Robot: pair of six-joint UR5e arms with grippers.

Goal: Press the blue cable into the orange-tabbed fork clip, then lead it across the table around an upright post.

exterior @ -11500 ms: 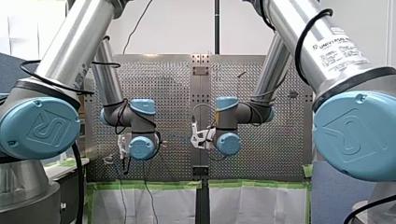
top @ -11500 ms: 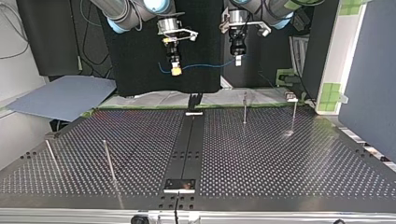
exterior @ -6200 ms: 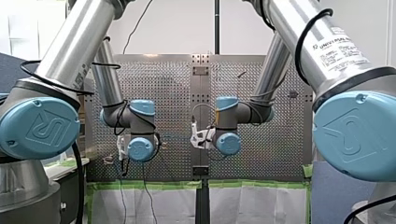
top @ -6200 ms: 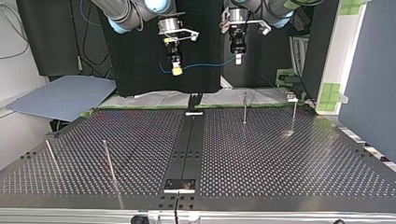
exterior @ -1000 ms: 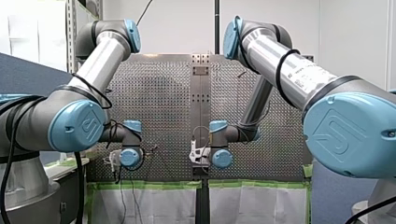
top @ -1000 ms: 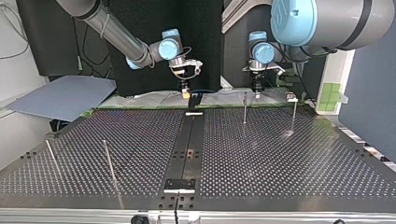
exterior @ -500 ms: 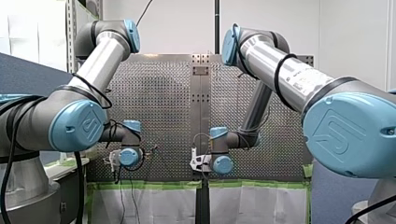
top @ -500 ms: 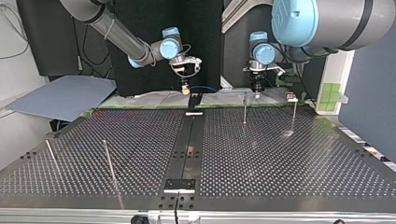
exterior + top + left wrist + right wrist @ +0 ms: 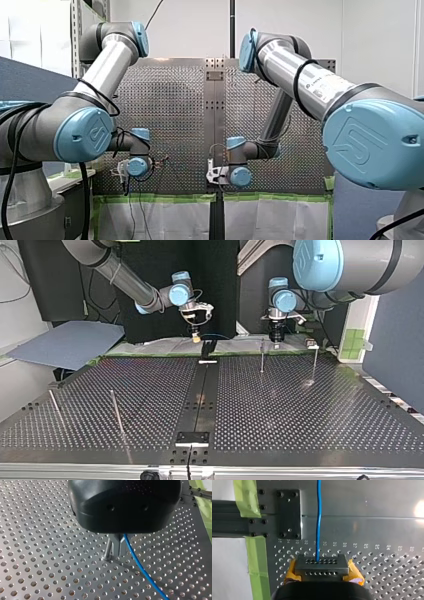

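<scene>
Near the surface's edge closest to the arms' bases, both arms reach down low over the perforated surface (image 9: 300, 405). My right tool (image 9: 321, 563), with yellow pads (image 9: 355, 573) showing at either side, is pressed together on the blue cable (image 9: 319, 517). The cable runs straight ahead of it over the bare metal border, beside a dark screwed plate (image 9: 288, 513) and strips of green tape (image 9: 245, 497). In the top view this tool hangs just above a small dark fixture (image 9: 208, 347) at the middle of that edge; whether the fixture carries an orange tab I cannot tell. My left tool (image 9: 113, 555) has its metal fingers (image 9: 117, 545) squeezed together, pinching the same cable, which leaves them slanting down over the holes. The fingertips sit very close to the surface, and I cannot tell whether they touch it. In the top view my left tool hovers just beside an upright post (image 9: 262, 356). A second post (image 9: 315, 364) stands nearer the side edge, and two more posts (image 9: 116, 412) stand towards the opposite side.
</scene>
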